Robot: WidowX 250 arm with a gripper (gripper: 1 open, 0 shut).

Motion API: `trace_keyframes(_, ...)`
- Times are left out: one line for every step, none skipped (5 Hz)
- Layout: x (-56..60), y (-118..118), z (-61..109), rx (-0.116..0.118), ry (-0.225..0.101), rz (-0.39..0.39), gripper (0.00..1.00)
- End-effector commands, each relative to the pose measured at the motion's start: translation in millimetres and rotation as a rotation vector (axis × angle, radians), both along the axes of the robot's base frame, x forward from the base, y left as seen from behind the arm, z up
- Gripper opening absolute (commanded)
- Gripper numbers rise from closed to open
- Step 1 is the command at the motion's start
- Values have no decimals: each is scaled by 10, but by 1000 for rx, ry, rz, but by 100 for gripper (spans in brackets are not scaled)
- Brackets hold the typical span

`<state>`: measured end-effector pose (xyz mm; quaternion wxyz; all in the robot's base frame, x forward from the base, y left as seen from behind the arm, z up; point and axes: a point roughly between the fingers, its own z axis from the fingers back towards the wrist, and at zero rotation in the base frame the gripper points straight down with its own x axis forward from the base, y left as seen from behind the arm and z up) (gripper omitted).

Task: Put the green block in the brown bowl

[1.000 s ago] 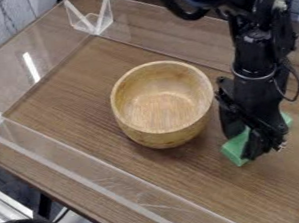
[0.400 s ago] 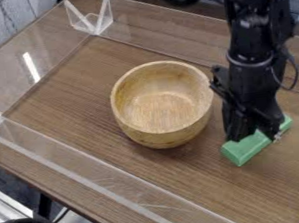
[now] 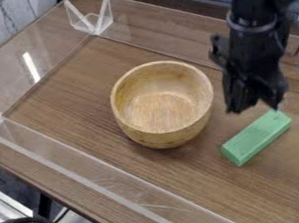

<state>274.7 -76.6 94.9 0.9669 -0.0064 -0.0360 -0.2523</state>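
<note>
Claw (image 3: 259, 100) fingers are hanging apart with nothing between them, pointing straight down over the table (image 3: 71, 102). From where I'm standing, the grab is looking like a miss: the block (image 3: 257, 136) is lying flat on the wood just below the fingertips and a touch toward me, clearly apart from them, with a gap of bare tabletop showing between.

The bowl (image 3: 164, 103) is sitting to the left of the claw, close beside it, upright and empty, its thick rim facing up and ready to receive something. That closeness is making sense of the layout: only a short carry sideways would be needed once the block is actually in the fingers.

The block is resting at a slant, its long side running diagonally, which I'd guess is making it awkward to pinch unless the fingers are lined up across its narrow width. A clear plastic wall (image 3: 62, 153) is ringing the table, presumably to keep pieces from sliding off.

As I'm judging it, the task is hardly begun; the fingers would have to drop back down around the block and close again.
</note>
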Motion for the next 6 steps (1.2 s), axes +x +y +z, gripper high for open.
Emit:
trace_keyframes(97, 1, 242, -15, -80, 2, 0)
trace_keyframes(112, -13, 203, -17, -74, -2, 100)
trace_keyframes(126, -26, 175, -20, -69, -5, 100)
trace_keyframes(141, -31, 160, -23, -68, -4, 0)
trace_keyframes(160, -41, 143, -25, -67, -6, 0)
trace_keyframes(170, -58, 103, -30, -62, -10, 0)
